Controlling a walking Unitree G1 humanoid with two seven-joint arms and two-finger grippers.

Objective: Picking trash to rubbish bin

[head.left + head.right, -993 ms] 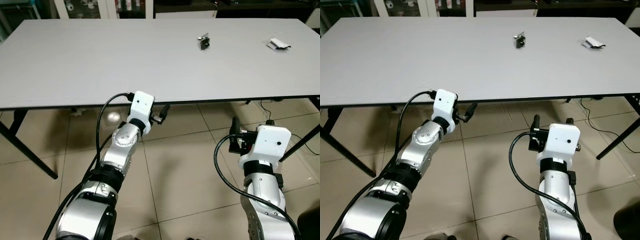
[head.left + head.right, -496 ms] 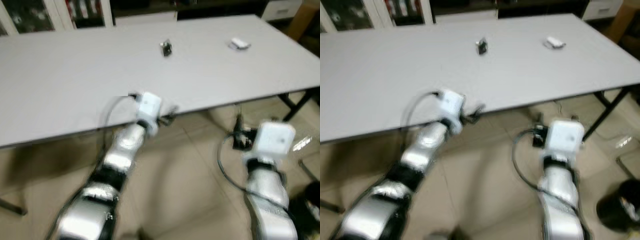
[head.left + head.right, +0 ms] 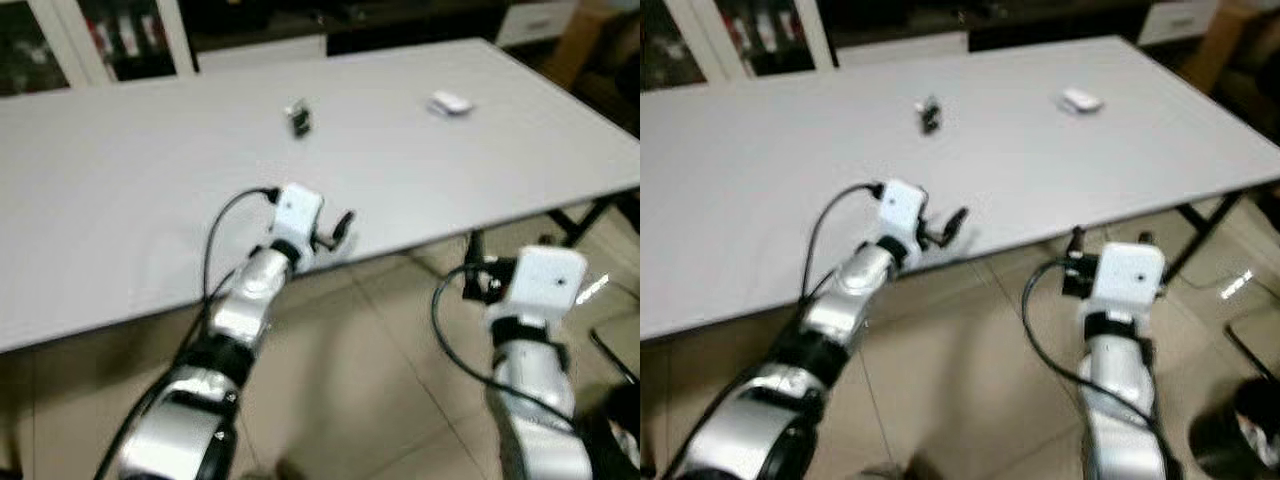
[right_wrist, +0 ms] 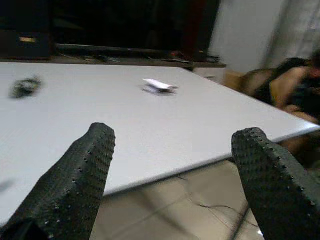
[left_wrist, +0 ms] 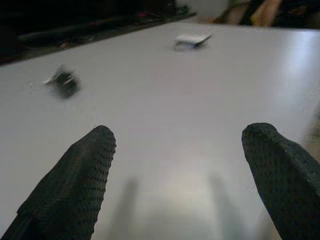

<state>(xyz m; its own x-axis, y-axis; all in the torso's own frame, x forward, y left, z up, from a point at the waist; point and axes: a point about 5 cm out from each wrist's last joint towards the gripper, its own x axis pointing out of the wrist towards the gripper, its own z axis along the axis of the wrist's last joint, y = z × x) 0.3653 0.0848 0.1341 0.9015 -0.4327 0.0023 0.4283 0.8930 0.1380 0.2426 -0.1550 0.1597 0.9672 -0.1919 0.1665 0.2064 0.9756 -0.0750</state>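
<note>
A grey table (image 3: 760, 200) is seen with a dark scrap (image 3: 929, 113) and a white scrap (image 3: 1079, 100) lying well apart on it.

Long pale grey bench (image 3: 120, 200) on black legs (image 3: 1196, 228), beige tiled floor (image 3: 380, 360) with glare spots, white-framed glass cabinets (image 3: 60, 40) behind, dark shelving along the back wall, slightly blurred overall

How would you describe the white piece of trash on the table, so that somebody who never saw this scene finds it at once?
Start from the big white table that spans the scene. Two small pieces lie toward its far edge; the white piece of trash is the one further to the robot's right. It is pale and flat, while its neighbour, the dark piece, is small and blackish.
</note>
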